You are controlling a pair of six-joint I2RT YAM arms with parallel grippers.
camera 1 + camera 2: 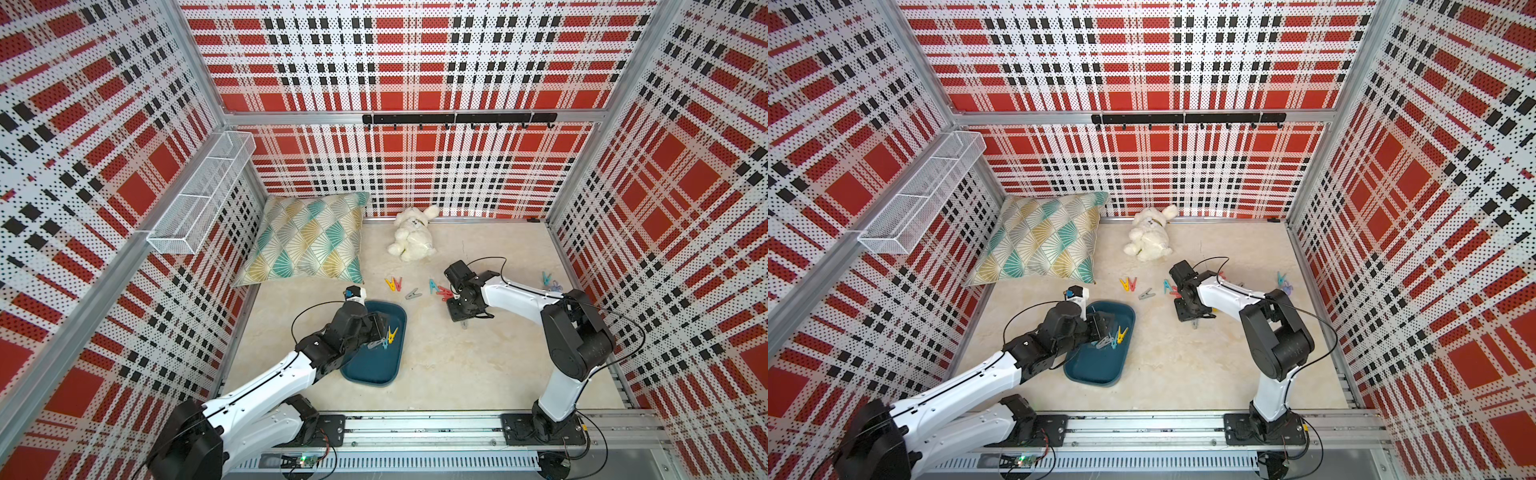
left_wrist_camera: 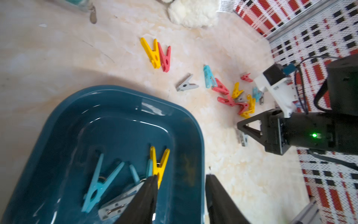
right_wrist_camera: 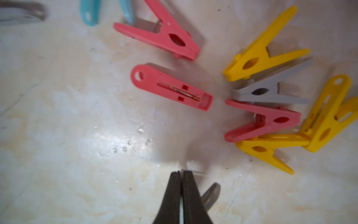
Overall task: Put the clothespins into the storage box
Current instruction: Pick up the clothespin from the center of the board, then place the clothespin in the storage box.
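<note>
Left gripper [image 2: 181,176]: released, jaws parted with nothing between them, one finger [image 2: 149,194] just beside the yellow clothespin [image 2: 159,166].
Left arm: reached from the table's 7 o'clock corner toward 1 o'clock, forearm low, wrist over the far half of the storage box [image 1: 374,380].
Right gripper [image 3: 181,171]: clenched, fingers pressed together and pointing down at the table [image 3: 77,135]; a grey clothespin [image 3: 211,194] poked out from behind one finger, and whether it was pinched could not be told.
Right arm: rose from its base at 5 o'clock, elbow high, forearm stretched toward 10 o'clock, wrist bent downward.
Storage box: on the table at 9 o'clock from the right gripper.
Loose clothespins [image 1: 444,293]: heaped at 11 o'clock from the right gripper, well apart from the box.
Left wrist and top views: a light blue clothespin [image 2: 100,182] and a second grey clothespin [image 2: 116,205] lying in the box with the yellow one.
Both wrist views: the heap's red, yellow and grey pins overlapping.
Top views: pillow [image 1: 307,241], plush toy [image 1: 413,235], wire basket [image 1: 199,195].
</note>
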